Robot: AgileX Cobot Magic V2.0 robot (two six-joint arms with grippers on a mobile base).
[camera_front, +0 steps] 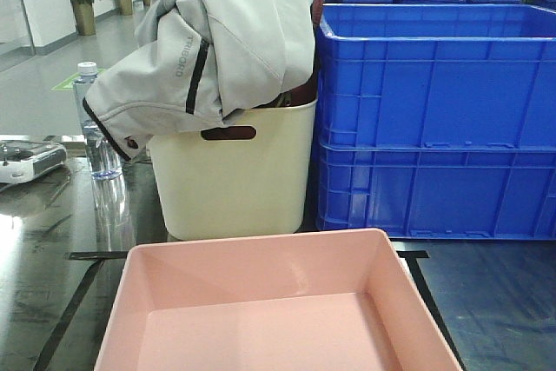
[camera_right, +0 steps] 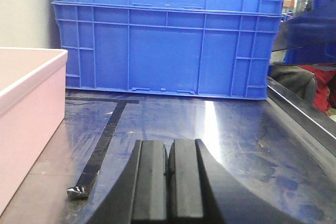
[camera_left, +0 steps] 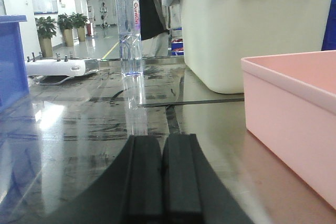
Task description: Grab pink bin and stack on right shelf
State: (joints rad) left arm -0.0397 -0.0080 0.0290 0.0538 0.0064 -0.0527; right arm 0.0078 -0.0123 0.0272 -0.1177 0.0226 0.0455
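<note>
Pink bin (camera_front: 278, 301) sits inside the black tape outline (camera_front: 82, 288) on the desk (camera_left: 79, 124). Left claw (camera_left: 164, 177) and right claw (camera_right: 169, 182) are both pinched closed and empty, flanking it.

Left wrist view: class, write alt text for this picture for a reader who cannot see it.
The shut left gripper hangs low over a shiny dark table top, with the pink bin resting at right. Behind it stands a cream bin, a clear water bottle and a white controller.

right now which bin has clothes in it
The cream bin, behind the pink bin: a grey jacket spills over its rim. The pink bin is empty.
</note>
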